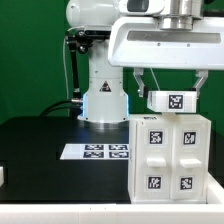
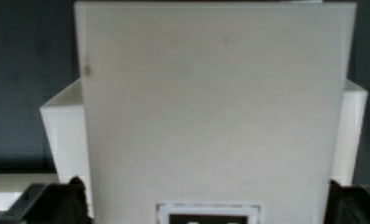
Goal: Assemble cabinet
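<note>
The cabinet (image 1: 170, 155), a white boxy body with several black-and-white tags on its front, stands at the exterior view's right. On top of it lies a white tagged block (image 1: 172, 100). My gripper (image 1: 170, 92) hangs straight over that block, one finger on each side with a small gap to it, so it is open. In the wrist view the block shows as a long white panel (image 2: 200, 110) running between my gripper (image 2: 203, 205); the dark fingertips (image 2: 57, 200) sit just off its edges. The cabinet's wider body (image 2: 61, 130) shows beneath the panel.
The marker board (image 1: 97, 151) lies flat on the black table, to the exterior view's left of the cabinet. The arm's white base (image 1: 103, 100) stands behind it. A small white piece (image 1: 3, 175) sits at the far left edge.
</note>
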